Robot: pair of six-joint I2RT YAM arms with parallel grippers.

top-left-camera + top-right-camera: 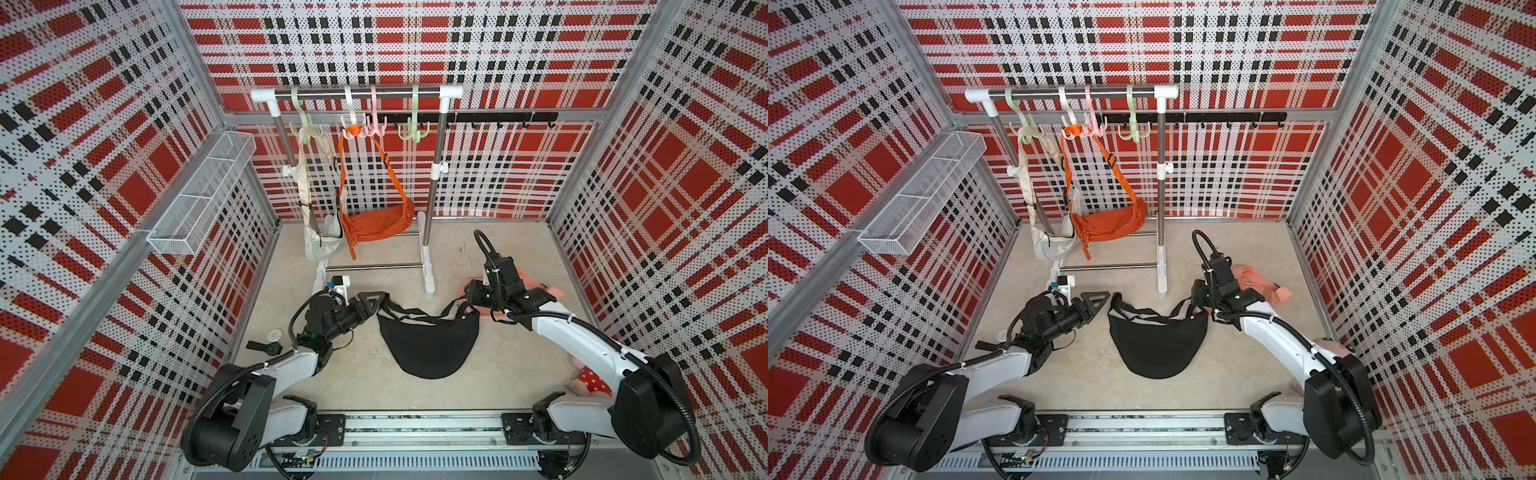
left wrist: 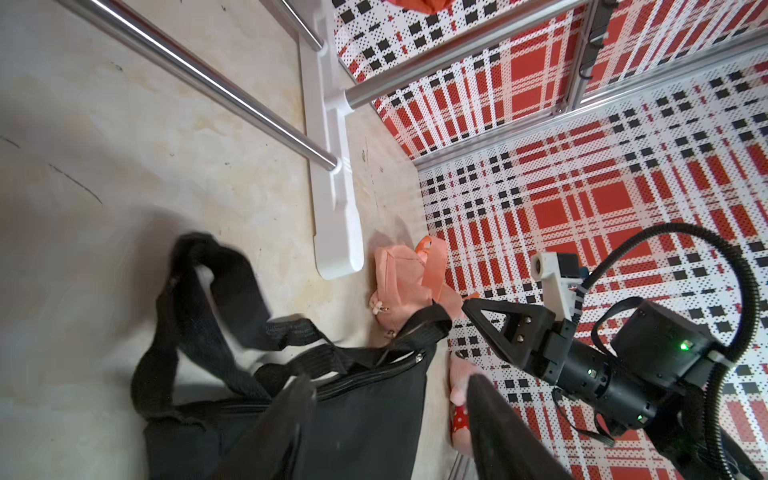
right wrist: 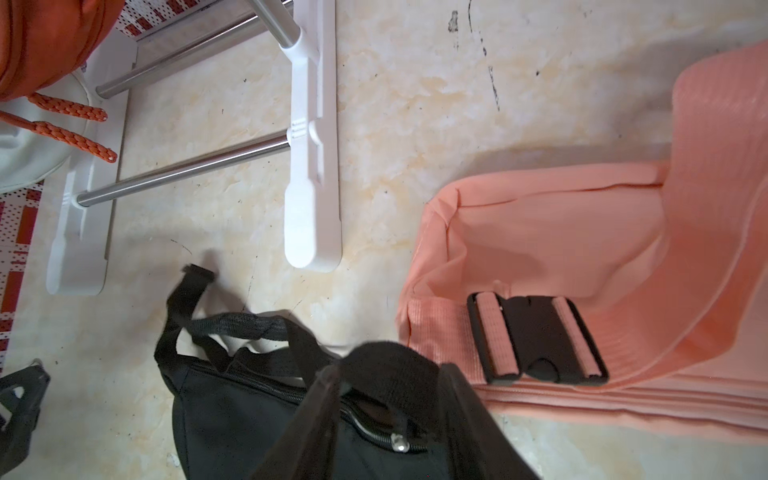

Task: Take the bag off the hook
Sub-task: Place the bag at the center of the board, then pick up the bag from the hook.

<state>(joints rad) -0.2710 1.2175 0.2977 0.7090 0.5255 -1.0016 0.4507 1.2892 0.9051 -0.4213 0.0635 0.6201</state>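
A black bag (image 1: 430,345) (image 1: 1156,347) lies flat on the floor in front of the rack, off every hook, its straps bunched at its far edge. My left gripper (image 1: 379,301) (image 2: 390,380) is at the bag's left end, fingers wide apart over the fabric and strap, holding nothing. My right gripper (image 1: 467,297) (image 3: 388,370) is at the bag's right end, open, with a loop of the black strap (image 3: 386,374) standing between its fingers. On the rail (image 1: 357,93), the pink hook (image 1: 376,126) and the right green hook (image 1: 411,129) are bare.
An orange bag (image 1: 380,226) hangs from the white hook and a cream bag (image 1: 320,245) from the left green hook. A peach bag (image 1: 540,286) (image 3: 561,232) lies under my right arm, a polka-dot plush (image 1: 590,380) by its base. The rack's white feet (image 1: 428,270) stand just beyond the black bag. A wire basket (image 1: 199,195) hangs on the left wall.
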